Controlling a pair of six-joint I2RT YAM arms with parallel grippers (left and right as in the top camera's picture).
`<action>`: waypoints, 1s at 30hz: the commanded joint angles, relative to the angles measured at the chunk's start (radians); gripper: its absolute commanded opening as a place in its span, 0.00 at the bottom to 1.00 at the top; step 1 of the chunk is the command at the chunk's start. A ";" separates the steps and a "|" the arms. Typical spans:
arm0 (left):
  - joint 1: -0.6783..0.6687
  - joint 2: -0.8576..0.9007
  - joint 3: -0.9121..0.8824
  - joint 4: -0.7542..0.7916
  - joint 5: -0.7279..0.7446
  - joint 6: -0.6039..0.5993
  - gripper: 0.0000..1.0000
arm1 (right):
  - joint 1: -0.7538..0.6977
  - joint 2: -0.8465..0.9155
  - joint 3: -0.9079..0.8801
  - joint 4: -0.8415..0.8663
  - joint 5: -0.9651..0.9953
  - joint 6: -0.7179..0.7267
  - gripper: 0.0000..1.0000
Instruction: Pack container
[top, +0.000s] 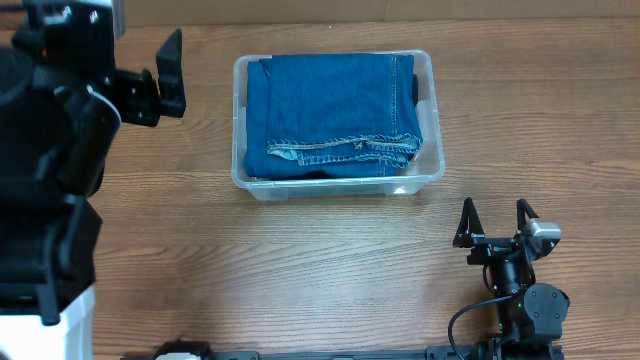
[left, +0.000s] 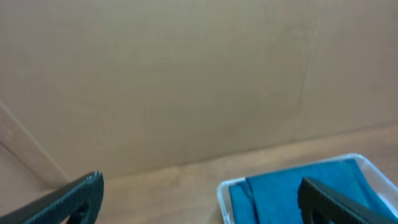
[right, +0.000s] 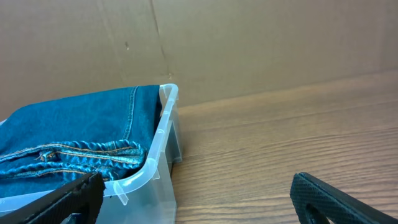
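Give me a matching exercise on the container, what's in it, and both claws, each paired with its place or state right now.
Things:
1. clear rectangular plastic container
2. folded blue denim jeans
3. left claw
4. right claw

Places or states:
A. open, over bare wood, in front of the container's right corner
B. resting on the wooden table, filled
C. open, apart from the container's left short wall
D. lying folded inside the container

Pairs: 1-B, 2-D, 3-C, 4-A
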 joint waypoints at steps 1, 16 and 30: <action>0.051 -0.139 -0.279 0.168 0.086 0.019 1.00 | -0.003 -0.011 -0.010 0.005 0.005 -0.007 1.00; 0.061 -0.697 -1.206 0.844 0.078 -0.143 1.00 | -0.003 -0.011 -0.010 0.005 0.005 -0.007 1.00; 0.062 -1.029 -1.588 1.056 0.025 -0.244 1.00 | -0.003 -0.011 -0.010 0.005 0.005 -0.007 1.00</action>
